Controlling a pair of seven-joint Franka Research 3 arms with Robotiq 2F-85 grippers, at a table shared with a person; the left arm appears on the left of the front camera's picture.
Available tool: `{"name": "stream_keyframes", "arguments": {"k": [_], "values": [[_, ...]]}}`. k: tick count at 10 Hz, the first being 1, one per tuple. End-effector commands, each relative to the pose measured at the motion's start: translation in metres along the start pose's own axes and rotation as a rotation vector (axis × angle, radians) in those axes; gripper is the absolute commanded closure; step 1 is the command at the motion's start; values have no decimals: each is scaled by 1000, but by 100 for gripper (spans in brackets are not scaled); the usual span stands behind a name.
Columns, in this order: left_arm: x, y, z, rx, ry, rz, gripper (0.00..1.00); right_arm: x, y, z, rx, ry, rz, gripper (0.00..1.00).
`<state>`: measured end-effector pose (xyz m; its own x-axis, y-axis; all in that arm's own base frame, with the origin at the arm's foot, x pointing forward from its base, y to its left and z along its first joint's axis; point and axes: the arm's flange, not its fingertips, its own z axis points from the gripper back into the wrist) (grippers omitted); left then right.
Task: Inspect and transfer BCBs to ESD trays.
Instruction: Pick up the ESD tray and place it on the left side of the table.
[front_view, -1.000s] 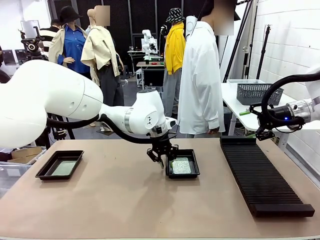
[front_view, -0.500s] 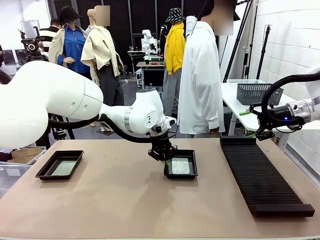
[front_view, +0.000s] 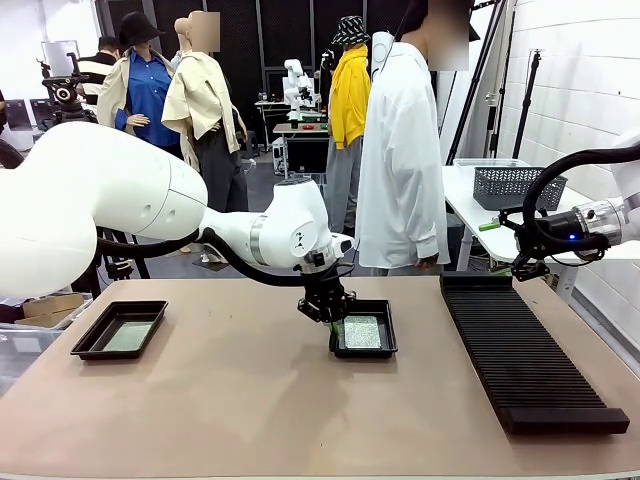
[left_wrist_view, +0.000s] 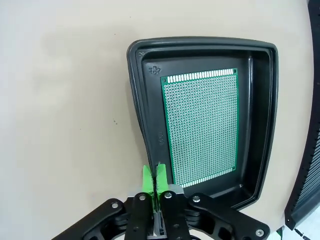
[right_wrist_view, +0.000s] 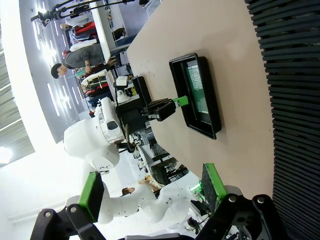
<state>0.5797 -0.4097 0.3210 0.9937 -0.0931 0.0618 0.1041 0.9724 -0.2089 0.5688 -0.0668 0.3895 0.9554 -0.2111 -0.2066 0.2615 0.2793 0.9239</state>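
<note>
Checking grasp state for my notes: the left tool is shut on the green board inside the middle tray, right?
Not quite. The left tool is shut on the rim of the middle tray, not on the green board, which lies flat on the tray floor. The left wrist view shows it.

Black tray (left_wrist_view: 145, 105); green BCB (left_wrist_view: 202, 125), white dot grid; beige table (front_view: 250, 410).

no readable text, labels or numbers on anything

front across table, wrists share tray (left_wrist_view: 150, 130)
</note>
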Motion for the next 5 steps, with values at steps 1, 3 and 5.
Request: {"name": "stream_keyframes", "arguments": {"k": [1, 3, 5], "values": [[3, 16, 7, 8, -23, 32, 100, 1, 1, -2, -4, -7, -8, 0], [0, 44, 15, -10, -6, 62, 100, 1, 1, -2, -4, -7, -8, 0], [-8, 70, 24, 4, -35, 67, 100, 1, 1, -2, -4, -7, -8, 0]]}}
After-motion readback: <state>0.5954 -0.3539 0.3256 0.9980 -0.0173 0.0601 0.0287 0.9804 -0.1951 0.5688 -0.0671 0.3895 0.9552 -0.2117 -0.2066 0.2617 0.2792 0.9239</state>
